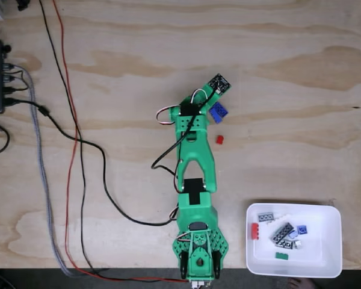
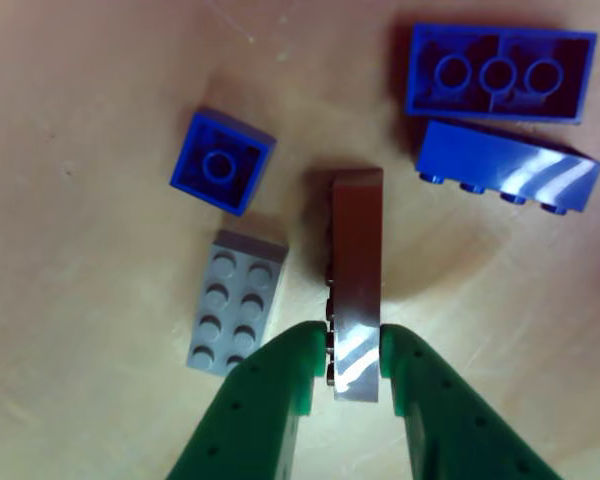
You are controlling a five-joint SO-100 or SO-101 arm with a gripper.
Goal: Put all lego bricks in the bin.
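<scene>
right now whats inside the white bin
In the fixed view the bin holds a few grey bricks, a blue brick and a green brick. A red brick sits at its left rim. Nothing there is covered.

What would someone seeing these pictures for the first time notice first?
In the fixed view, the bright green arm stretches up the middle of the plywood table, with the white bin holding several bricks at lower right. In the other view, the green gripper pinches a brown brick lying on its side, among blue and grey bricks.
</scene>
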